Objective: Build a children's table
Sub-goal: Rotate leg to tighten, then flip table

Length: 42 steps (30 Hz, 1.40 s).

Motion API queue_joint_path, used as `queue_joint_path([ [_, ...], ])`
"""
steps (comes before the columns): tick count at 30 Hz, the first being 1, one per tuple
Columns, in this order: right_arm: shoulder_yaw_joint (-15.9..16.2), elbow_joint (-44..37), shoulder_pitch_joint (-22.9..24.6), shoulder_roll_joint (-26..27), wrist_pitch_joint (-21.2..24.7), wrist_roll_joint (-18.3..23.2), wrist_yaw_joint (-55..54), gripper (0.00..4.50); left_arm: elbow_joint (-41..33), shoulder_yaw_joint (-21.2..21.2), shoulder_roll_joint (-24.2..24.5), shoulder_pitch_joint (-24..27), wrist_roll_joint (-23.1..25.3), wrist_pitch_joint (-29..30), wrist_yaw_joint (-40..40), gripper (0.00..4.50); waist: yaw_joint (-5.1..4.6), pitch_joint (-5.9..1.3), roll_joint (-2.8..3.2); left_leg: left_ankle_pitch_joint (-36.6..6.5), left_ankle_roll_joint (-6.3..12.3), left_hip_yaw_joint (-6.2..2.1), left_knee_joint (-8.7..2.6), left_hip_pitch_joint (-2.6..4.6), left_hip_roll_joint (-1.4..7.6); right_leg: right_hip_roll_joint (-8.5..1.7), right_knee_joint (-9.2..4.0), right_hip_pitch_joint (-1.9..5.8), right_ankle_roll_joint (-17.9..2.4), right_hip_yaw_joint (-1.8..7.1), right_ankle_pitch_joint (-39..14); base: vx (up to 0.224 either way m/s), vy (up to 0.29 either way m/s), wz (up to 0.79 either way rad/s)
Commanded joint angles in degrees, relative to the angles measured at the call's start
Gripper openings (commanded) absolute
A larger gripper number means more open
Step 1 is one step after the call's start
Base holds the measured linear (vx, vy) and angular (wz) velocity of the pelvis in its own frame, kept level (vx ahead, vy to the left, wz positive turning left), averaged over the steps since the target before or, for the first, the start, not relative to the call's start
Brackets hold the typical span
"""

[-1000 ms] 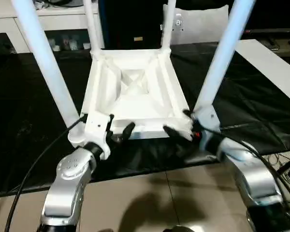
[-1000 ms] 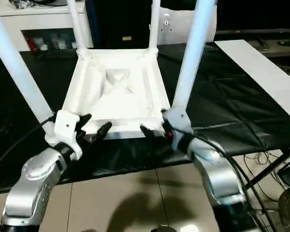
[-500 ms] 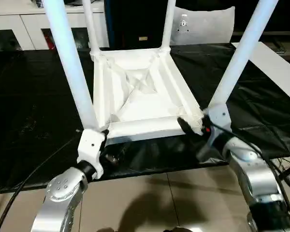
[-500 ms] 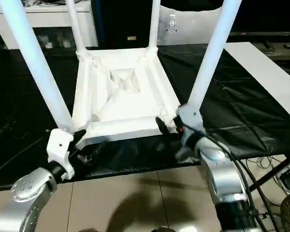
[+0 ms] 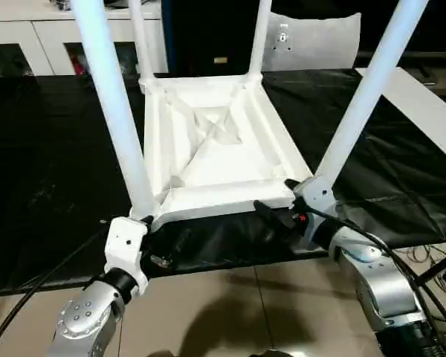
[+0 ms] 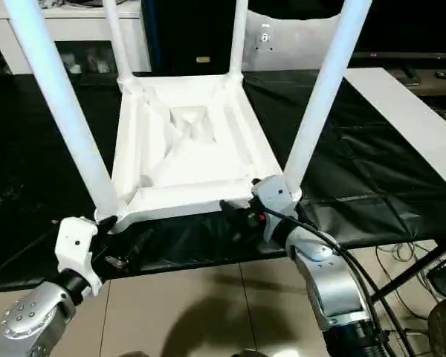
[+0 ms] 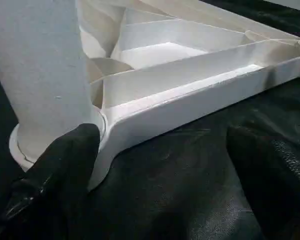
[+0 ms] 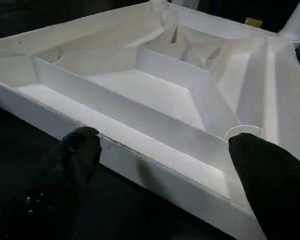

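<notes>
The children's table lies upside down on the black cloth, its ribbed white top (image 5: 215, 149) facing up. Four white legs stand in the corner sockets: near left (image 5: 111, 97), near right (image 5: 364, 97), far left (image 5: 140, 37), far right (image 5: 260, 33). My left gripper (image 5: 152, 245) is open just in front of the near left corner; in the left wrist view one finger (image 7: 65, 170) rests beside that leg's socket. My right gripper (image 5: 279, 204) is open at the near right corner, with its fingers (image 8: 77, 152) spread along the near rim and holding nothing.
The black cloth (image 5: 44, 171) covers the work table, and its front edge runs just below the grippers. Beige floor tiles (image 5: 223, 312) lie in front. A white board (image 5: 424, 97) lies on the right, white cabinets (image 5: 22, 30) stand behind, and cables (image 5: 431, 256) hang at the right.
My left gripper has drawn back from the near rim to below the near left corner and opened wider. The right gripper is still at the near right corner. The camera has also moved.
</notes>
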Motion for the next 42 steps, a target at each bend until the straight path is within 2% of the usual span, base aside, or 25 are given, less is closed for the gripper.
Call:
queue_joint_path([
  [1, -0.07, -1.29, 1.07, -0.54, 0.13, 0.62, 0.63, 4.50, -0.64, 1.53, -1.20, 0.93, 0.94, -1.47, 2.93, 4.40, -0.12, -2.46, -0.45, -10.56, 2.38, -1.41, -5.80, -0.65, 4.13, -4.91, -5.29, 2.41, -7.26, 4.54, -19.85, 0.000, 0.000, 0.00],
  [7, 0.92, -2.32, 2.19, -0.15, 0.62, 0.78, 1.25, 4.50, 0.02, 5.03, -2.14, 1.17, 0.46, -3.29, 6.72, 4.40, -0.02, -2.48, -0.70, -10.34, 2.59, -1.49, -5.84, -0.79, 4.13, -4.91, -5.30, 2.50, -7.18, 4.48, -18.96, 0.000, 0.000, 0.00],
  [14, 2.09, -1.52, 2.83, 1.42, -0.14, 0.40, 1.08, 4.50, -2.68, 6.04, -1.19, -0.18, 0.04, -0.94, 7.65, 4.40, 0.49, -2.40, -0.38, -10.85, 2.02, -1.65, -5.98, -0.66, 4.27, -5.00, -5.19, 2.32, -7.62, 4.54, -18.28, 0.000, 0.000, 0.00],
  [15, 2.29, -1.30, 2.86, 1.88, -0.32, 0.30, 0.82, 4.50, -2.09, 6.13, -0.81, -1.07, 0.14, -1.16, 7.67, 4.40, 0.62, -2.40, 0.06, -11.26, 1.70, -1.62, -6.00, -0.49, 4.22, -4.90, -5.20, 2.17, -7.70, 4.56, -17.93, 0.000, 0.000, 0.00],
  [16, 2.36, -1.25, 2.88, 2.02, -0.37, 0.26, 0.74, 4.50, -1.78, 6.17, -0.69, -1.47, 0.16, -1.26, 7.66, 4.40, 0.63, -2.40, -0.10, -11.49, 1.59, -1.62, -6.03, -0.49, 4.21, -4.85, -5.20, 2.21, -7.66, 4.55, -17.80, 0.000, 0.000, 0.00],
  [17, 2.60, -1.09, 3.03, 2.51, -0.62, 0.19, 0.40, 4.50, 0.39, 6.15, -0.13, -4.20, 0.22, -1.56, 7.46, 4.40, 0.77, -2.34, 0.16, -12.01, 1.20, -1.63, -6.11, -0.47, 4.15, -4.82, -5.27, 2.23, -7.61, 4.54, -17.51, 0.000, 0.000, 0.00],
  [19, 2.93, -1.35, 3.27, 2.96, -0.52, 0.16, 0.02, 4.50, 2.26, 6.23, 0.51, -6.42, -0.20, -1.42, 6.74, 4.40, 1.19, -2.54, 1.09, -11.72, 0.51, -1.82, -6.11, -0.34, 4.02, -4.85, -4.86, 2.45, -7.90, 4.54, -15.27, 0.000, 0.000, 0.00],
  [20, 2.86, -1.54, 3.37, 3.01, -0.36, 0.25, -0.15, 4.50, 2.93, 6.11, 0.63, -7.31, -0.60, -1.08, 6.18, 4.24, 1.14, -2.54, 0.78, -11.52, 0.52, -1.71, -6.09, -0.42, 4.04, -4.82, -5.01, 2.50, -7.93, 4.55, -14.72, 0.000, 0.000, 0.00],
  [21, 2.77, -1.70, 3.45, 3.09, -0.25, 0.23, -0.46, 4.50, 3.71, 5.90, 1.06, -8.26, -0.53, -0.50, 5.83, 4.24, 1.32, -2.72, 1.47, -11.05, 0.35, -1.77, -6.02, -0.34, 3.99, -4.85, -4.71, 2.56, -8.35, 4.62, -13.35, 0.000, 0.000, 0.00],
  [22, 2.49, -1.93, 3.57, 3.13, 0.24, 0.52, -0.58, 4.50, 4.96, 5.47, 1.45, -9.54, 0.20, -0.08, 5.95, 4.24, 1.23, -2.74, 1.18, -10.83, 0.37, -1.69, -5.99, -0.37, 3.98, -4.78, -4.74, 2.56, -8.49, 4.61, -12.69, 0.000, 0.000, 0.00],
  [23, 2.22, -2.35, 3.82, 3.22, 0.91, 1.11, -0.45, 4.50, 6.02, 5.38, 1.62, -10.61, 0.72, 0.55, 6.39, 4.24, 1.28, -2.87, 1.42, -10.28, 0.59, -1.69, -5.91, -0.38, 3.85, -4.71, -4.46, 2.74, -8.79, 4.60, -11.59, 0.000, 0.000, 0.00],
  [24, 2.01, -2.63, 4.00, 3.35, 1.37, 1.46, -0.28, 4.50, 6.67, 5.34, 1.74, -11.25, 1.02, 0.92, 6.79, 4.24, 1.28, -2.87, 1.29, -9.93, 0.91, -1.64, -5.86, -0.39, 3.80, -4.75, -4.55, 2.75, -8.82, 4.58, -11.51, 0.000, 0.000, 0.00],
  [25, 1.92, -3.45, 4.47, 3.48, 2.04, 2.24, 0.42, 4.50, 7.79, 5.67, 1.53, -12.43, 1.05, 1.70, 7.69, 3.95, 1.37, -2.96, 1.38, -9.20, 1.23, -1.68, -5.81, -0.49, 3.85, -4.89, -4.43, 2.89, -9.06, 4.58, -11.36, 0.000, 0.000, 0.00],
  [26, 1.92, -4.02, 4.83, 3.56, 2.35, 2.69, 0.87, 4.50, 8.50, 5.87, 1.38, -13.14, 0.96, 1.83, 8.19, 3.95, 1.38, -2.99, 1.56, -8.57, 1.48, -1.64, -5.73, -0.49, 3.91, -4.91, -4.42, 2.88, -9.28, 4.59, -11.10, 0.000, 0.000, 0.00],
  [29, 2.59, -6.17, 6.11, 3.49, 2.84, 4.13, 2.61, 4.50, 9.36, 6.35, 0.68, -14.64, 0.03, 1.78, 8.72, 3.68, 1.50, -3.01, 1.29, -8.45, 1.89, -1.59, -5.70, -0.51, 4.02, -4.99, -4.56, 2.90, -9.27, 4.57, -11.91, 0.000, 0.000, 0.00],
  [30, 2.61, -6.55, 6.29, 3.54, 2.91, 4.66, 3.03, 4.50, 9.32, 6.38, 0.49, -14.80, -0.16, 1.79, 8.81, 3.54, 1.47, -3.03, 1.02, -8.33, 2.05, -1.63, -5.75, -0.60, 4.10, -5.05, -4.52, 2.99, -9.26, 4.56, -11.92, 0.000, 0.000, 0.00],
  [31, 2.58, -6.77, 6.39, 3.59, 2.95, 5.06, 3.26, 4.50, 9.38, 6.38, 0.42, -14.94, -0.30, 1.75, 8.86, 3.45, 1.48, -3.02, 1.25, -8.34, 2.21, -1.70, -5.79, -0.57, 4.18, -5.12, -4.50, 2.90, -9.39, 4.54, -12.28, 0.000, 0.000, 0.00],
  [32, 2.65, -6.83, 6.38, 3.66, 2.85, 5.15, 3.27, 4.50, 9.30, 6.35, 0.42, -14.93, -0.39, 1.67, 8.88, 3.45, 1.35, -2.96, 0.80, -8.71, 2.30, -1.58, -5.77, -0.56, 4.14, -5.06, -4.73, 2.81, -9.29, 4.52, -13.23, 0.000, 0.000, 0.00],
  [33, 2.66, -6.83, 6.38, 3.67, 2.85, 5.15, 3.27, 4.50, 9.30, 6.35, 0.42, -14.94, -0.39, 1.67, 8.88, 3.35, 1.46, -2.92, 1.04, -8.97, 2.21, -1.60, -5.78, -0.55, 4.09, -5.13, -4.71, 2.77, -9.14, 4.54, -14.37, 0.000, 0.000, 0.00],
  [34, 2.66, -6.75, 6.28, 3.85, 2.82, 5.34, 3.20, 4.50, 9.33, 6.21, 0.43, -14.97, -0.31, 1.56, 9.06, 3.35, 1.35, -2.87, 0.28, -9.07, 2.30, -1.48, -5.80, -0.55, 4.10, -5.11, -4.93, 2.69, -8.66, 4.56, -15.58, 0.000, 0.000, 0.00],
  [36, 2.62, -6.71, 6.25, 3.96, 2.81, 5.51, 3.19, 4.50, 9.30, 6.15, 0.40, -14.92, -0.23, 1.53, 9.15, 3.22, 1.45, -2.81, 0.79, -9.22, 2.10, -1.57, -5.85, -0.53, 4.10, -5.16, -5.00, 2.57, -8.28, 4.55, -16.78, 0.000, 0.000, 0.00],
  [37, 2.61, -6.73, 6.24, 4.09, 2.77, 5.73, 3.26, 4.50, 9.24, 6.06, 0.44, -14.82, -0.26, 1.45, 9.03, 3.08, 1.37, -2.82, 0.37, -9.22, 2.08, -1.56, -5.87, -0.55, 4.12, -5.13, -5.02, 2.61, -8.08, 4.54, -16.93, 0.000, 0.000, 0.00],
  [38, 2.61, -6.76, 6.25, 4.18, 2.72, 5.88, 3.32, 4.50, 9.19, 5.98, 0.48, -14.72, -0.30, 1.38, 8.91, 2.93, 1.44, -2.85, 0.57, -8.96, 1.98, -1.62, -5.89, -0.56, 4.12, -5.14, -4.91, 2.60, -8.07, 4.57, -16.60, 0.000, 0.000, 0.00],
  [39, 2.65, -6.83, 6.23, 4.21, 2.61, 6.02, 3.70, 4.50, 9.22, 5.82, 0.55, -14.70, -0.30, 1.23, 8.71, 2.93, 1.40, -2.82, 0.30, -8.94, 2.01, -1.58, -5.89, -0.56, 4.12, -5.13, -4.96, 2.57, -7.99, 4.58, -16.49, 0.000, 0.000, 0.00],
  [42, 3.21, -7.08, 6.21, 3.62, 2.13, 6.73, 5.76, 4.50, 9.56, 5.47, 0.59, -14.88, -0.33, 0.95, 8.46, 2.56, 1.50, -2.81, 0.41, -8.98, 2.21, -1.60, -5.86, -0.59, 4.11, -5.24, -5.00, 2.60, -7.89, 4.61, -16.77, 0.000, 0.000, 0.00],
])
